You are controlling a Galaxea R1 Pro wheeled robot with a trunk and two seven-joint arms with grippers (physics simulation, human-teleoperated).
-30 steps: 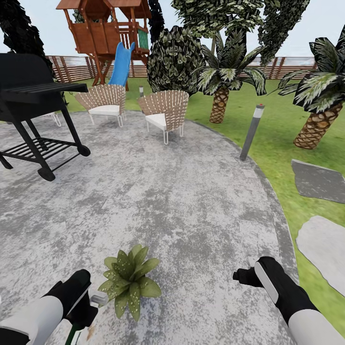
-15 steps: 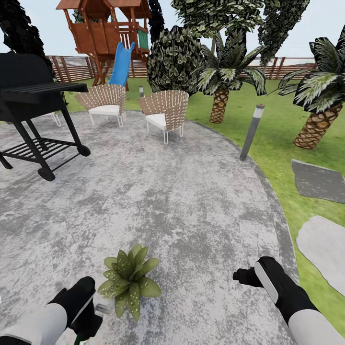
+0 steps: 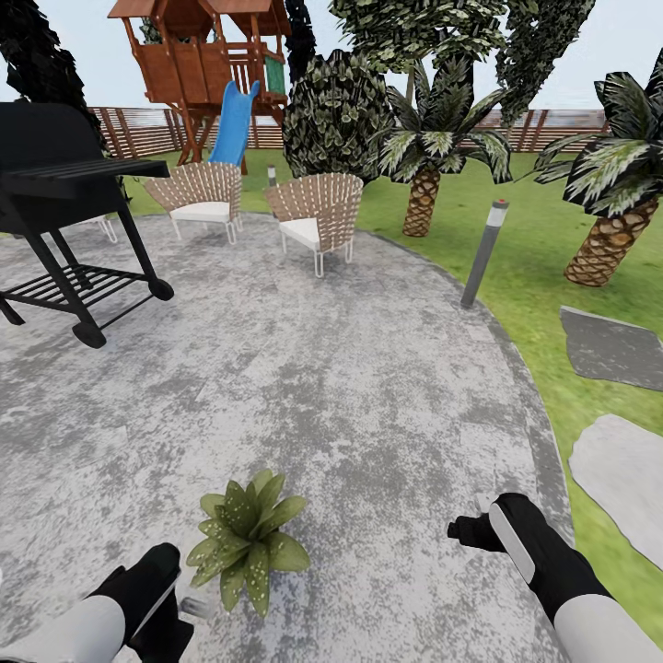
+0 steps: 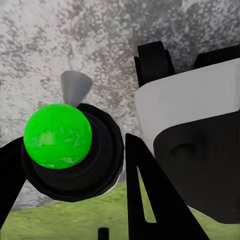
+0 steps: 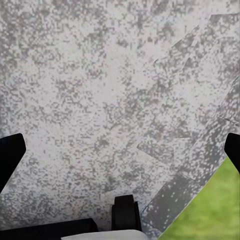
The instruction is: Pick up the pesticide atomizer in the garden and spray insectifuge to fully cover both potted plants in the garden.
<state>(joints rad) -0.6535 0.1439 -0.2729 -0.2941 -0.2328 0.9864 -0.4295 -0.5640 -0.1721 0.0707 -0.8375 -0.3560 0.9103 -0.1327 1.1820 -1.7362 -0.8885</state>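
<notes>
One potted plant, a rosette of pale-speckled green leaves, stands on the stone patio near the bottom of the head view; its leaves hide the pot. Just left of it, my left gripper is shut on the pesticide atomizer. The left wrist view shows the atomizer end-on, as a black top with a bright green knob between the black fingers. Its grey nozzle points toward the plant and lies close to the lowest leaves. My right gripper hangs open over bare patio right of the plant. The second potted plant is out of view.
A black grill stands at the far left. Two wicker chairs sit at the patio's far edge. A grey bollard lamp, palms and flat stepping stones are on the lawn to the right, with a wooden fence behind.
My left arm has drawn down toward the bottom edge of the head view, carrying the atomizer; its nozzle now sits lower beside the plant. The right arm and the camera have not moved.
</notes>
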